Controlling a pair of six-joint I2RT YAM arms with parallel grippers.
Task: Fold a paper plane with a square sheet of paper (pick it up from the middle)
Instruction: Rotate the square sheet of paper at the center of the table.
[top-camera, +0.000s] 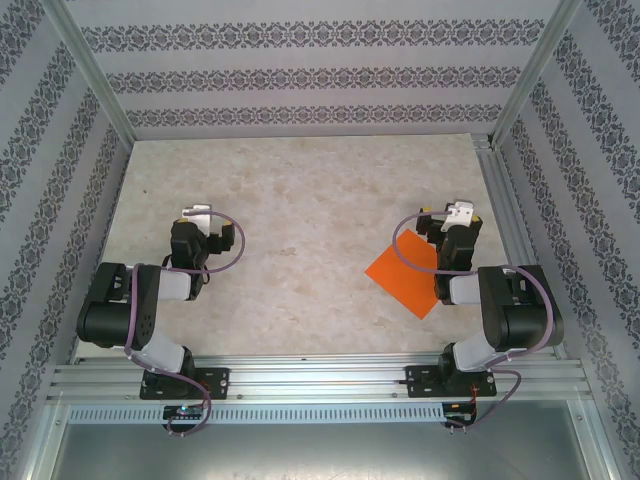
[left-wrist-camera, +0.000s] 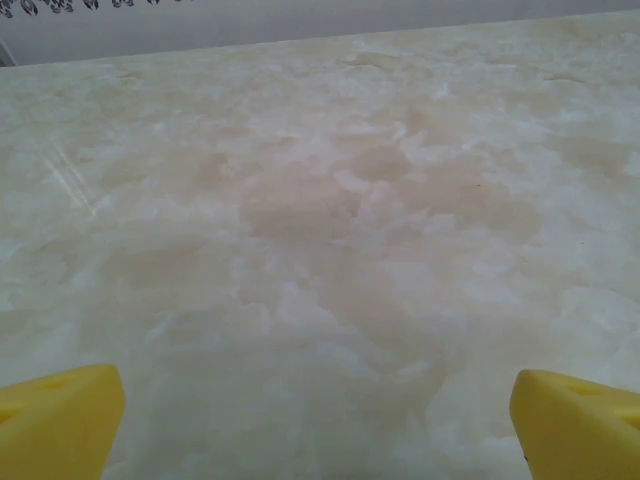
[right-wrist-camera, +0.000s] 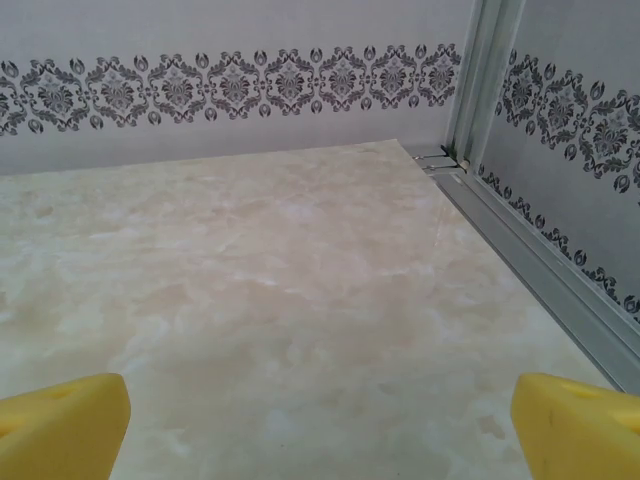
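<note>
Orange square sheet of paper (top-camera: 402, 278) flat on surface (top-camera: 300, 190), right half, turned diamond-wise, one edge hidden under right arm (top-camera: 510, 310). Spread wide, gripping nothing: left fingers (left-wrist-camera: 60, 425) over bare marble, right fingers (right-wrist-camera: 62, 425) facing far corner, paper lying behind them toward base.

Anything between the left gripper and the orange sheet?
No. In the top view, the stretch of table from the left gripper across to the square sheet of paper is bare, with nothing lying on it.
</note>
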